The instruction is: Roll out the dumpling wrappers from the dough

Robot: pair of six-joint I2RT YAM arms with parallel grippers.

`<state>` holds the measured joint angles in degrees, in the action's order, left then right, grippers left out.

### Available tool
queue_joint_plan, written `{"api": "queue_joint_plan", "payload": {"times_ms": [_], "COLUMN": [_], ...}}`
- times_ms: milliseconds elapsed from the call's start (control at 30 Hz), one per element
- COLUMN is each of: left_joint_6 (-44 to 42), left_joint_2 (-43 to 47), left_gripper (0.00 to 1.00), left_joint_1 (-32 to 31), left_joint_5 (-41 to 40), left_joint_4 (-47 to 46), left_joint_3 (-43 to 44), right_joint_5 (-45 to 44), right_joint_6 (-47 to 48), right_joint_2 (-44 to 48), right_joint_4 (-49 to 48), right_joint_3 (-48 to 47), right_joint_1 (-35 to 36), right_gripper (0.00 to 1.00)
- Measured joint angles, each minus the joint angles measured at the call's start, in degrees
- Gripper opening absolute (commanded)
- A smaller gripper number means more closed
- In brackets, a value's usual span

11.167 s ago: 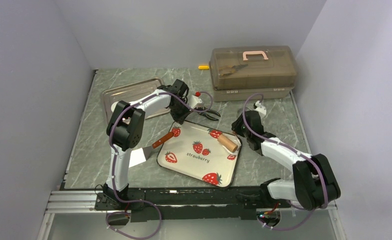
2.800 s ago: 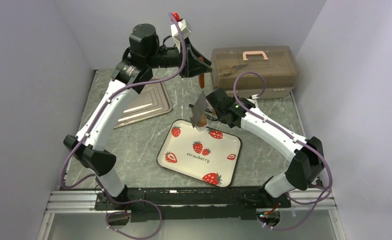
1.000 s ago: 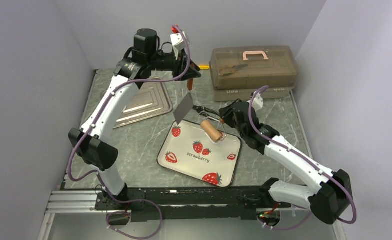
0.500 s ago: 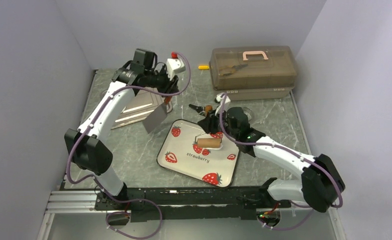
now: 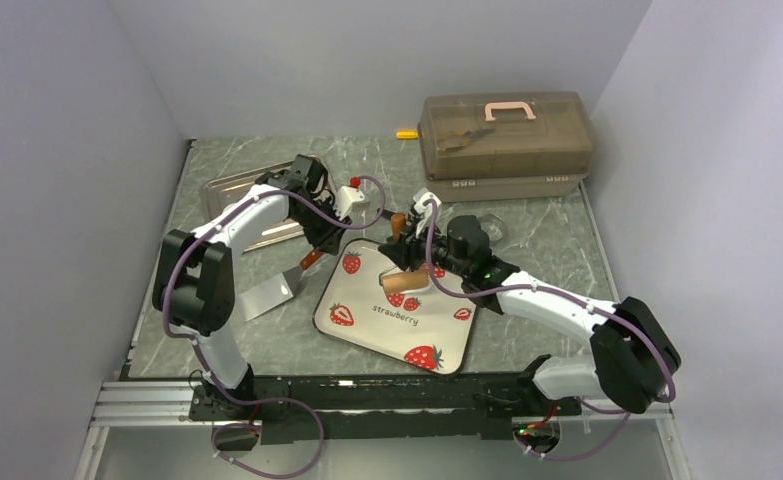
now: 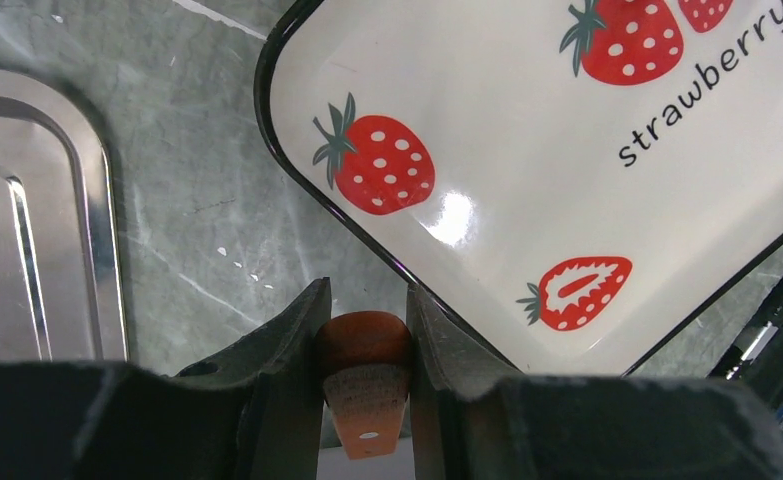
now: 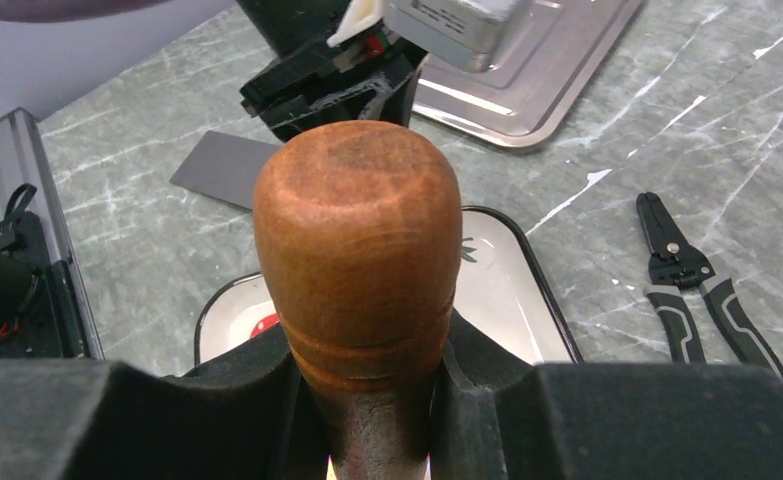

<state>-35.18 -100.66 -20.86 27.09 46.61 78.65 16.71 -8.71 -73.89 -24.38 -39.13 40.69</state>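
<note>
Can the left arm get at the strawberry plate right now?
Probably yes: the left gripper hangs just off the strawberry plate, with only bare tabletop between them. But its jaws are shut on the scraper handle, so it could nudge the plate, not grasp it.

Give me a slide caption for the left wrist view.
Left jaws shut on the scraper handle beside the strawberry plate, steel tray at left.
</note>
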Motion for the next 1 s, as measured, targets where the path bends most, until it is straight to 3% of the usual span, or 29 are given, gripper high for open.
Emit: {"api": "queue_joint_plan", "payload": {"times_ms": [300, 767, 867, 1000], "left_joint_6": [-1.36, -2.27, -1.99, -1.01], "left_joint_2": [-0.61, -4.63, -4.22, -2.19], "left_gripper": [0.37, 0.49, 0.55, 0.75], "left_joint_1": [0.07, 0.13, 0.22, 0.28], "left_joint_5": [3.58, 6.56, 10.08, 17.4], "left_joint_4": [-1.07, -1.7, 1.31, 6.16], "left_joint_3": [-0.42, 0.72, 4.7, 15.34], "right_joint_5": [0.85, 1.92, 2.47, 4.07], "right_joint_6": [2.93, 4.13, 5.25, 6.49], "right_joint_2": [-1.57, -2.01, -2.01, -2.03], "right_joint_4": [-0.13, -0.02, 0.59, 1.97], "right_joint_3": [0.76, 1.31, 1.29, 1.29], "right_joint_1": [1.05, 1.05, 1.05, 1.03], "right_gripper": [0.0, 0.0, 0.0, 0.0]}}
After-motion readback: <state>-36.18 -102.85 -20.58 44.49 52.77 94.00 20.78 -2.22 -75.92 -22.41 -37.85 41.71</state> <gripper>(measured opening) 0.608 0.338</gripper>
